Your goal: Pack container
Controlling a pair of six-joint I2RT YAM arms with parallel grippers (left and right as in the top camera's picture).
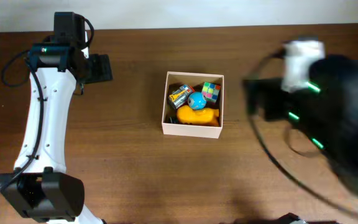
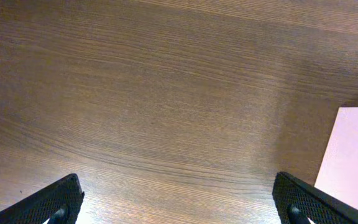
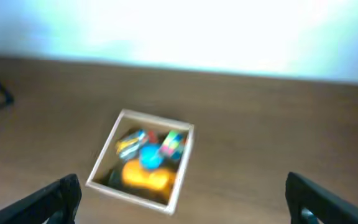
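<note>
The container [image 1: 191, 130] is a square white-walled cardboard box in the middle of the table. It holds an orange toy [image 1: 199, 116], a blue round toy [image 1: 196, 101], a colourful cube [image 1: 211, 91] and a small can [image 1: 180, 95]. It also shows blurred in the right wrist view [image 3: 104, 158], and its white wall shows in the left wrist view [image 2: 353, 155]. My left gripper [image 2: 179, 202] is open and empty over bare wood to the left of the box [image 1: 99, 68]. My right gripper [image 3: 182, 199] is open and empty, raised to the right of the box [image 1: 253, 99], blurred by motion.
The brown wooden table [image 1: 135, 174] runs to a white wall at the back [image 1: 229, 12]. The left arm's white link [image 1: 39, 124] and black base [image 1: 42, 193] stand at the left. The right arm [image 1: 340, 130] covers the right side.
</note>
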